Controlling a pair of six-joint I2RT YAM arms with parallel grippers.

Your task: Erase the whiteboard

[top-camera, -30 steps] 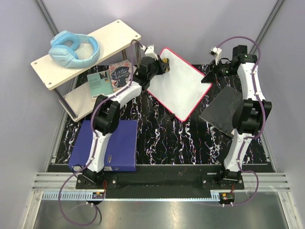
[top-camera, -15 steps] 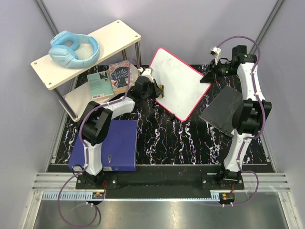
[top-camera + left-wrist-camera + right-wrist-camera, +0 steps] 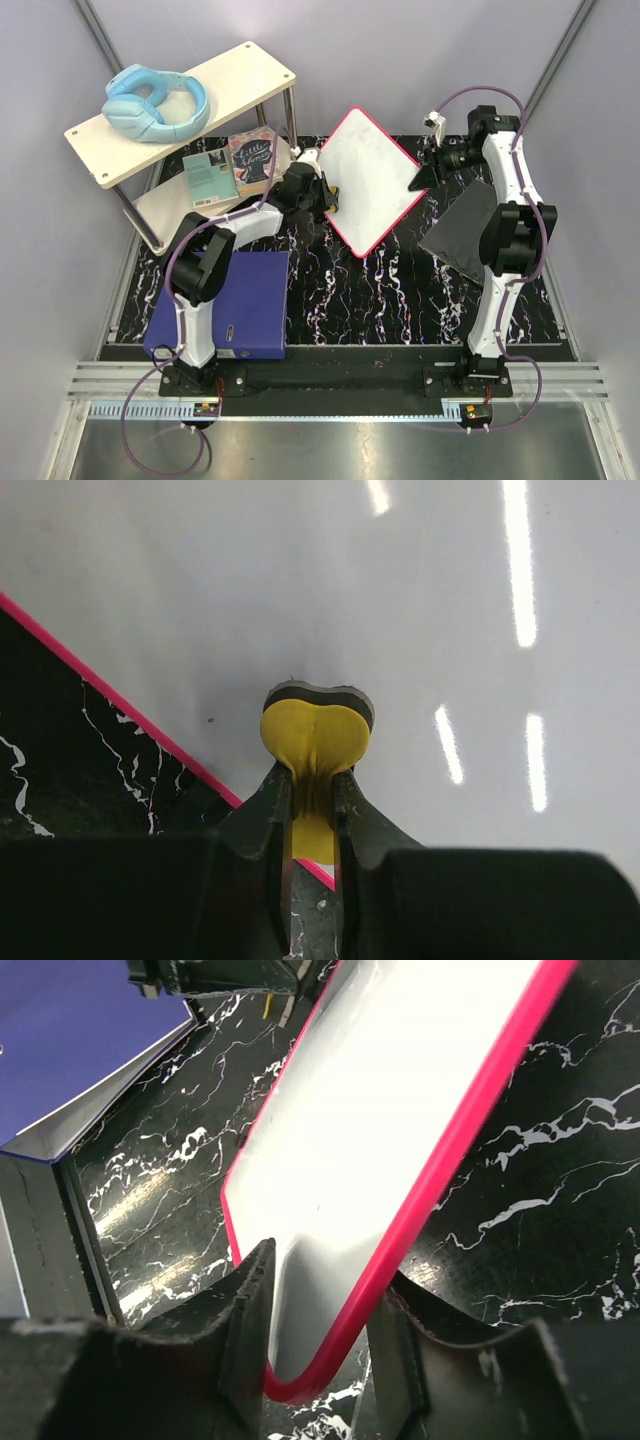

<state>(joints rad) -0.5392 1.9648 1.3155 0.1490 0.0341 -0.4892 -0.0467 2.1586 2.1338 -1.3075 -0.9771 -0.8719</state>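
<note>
One whiteboard (image 3: pixel 370 180), red-pink frame, sits diamond-wise at far centre of black marble table (image 3: pixel 400 290). My right gripper (image 3: pixel 322 1300) opening around its right corner, one finger either side of frame. My left gripper (image 3: pixel 313 780) pinched narrow on one yellow eraser pad (image 3: pixel 316 735); pad's dark face against white surface, just inside left edge. One dark grey cloth (image 3: pixel 468 232) beside right arm. One blue binder (image 3: pixel 240 300) near left. One two-tier shelf (image 3: pixel 245 70): one pair blue headphones (image 3: pixel 155 103) on top, two books (image 3: pixel 252 155) below.
</note>
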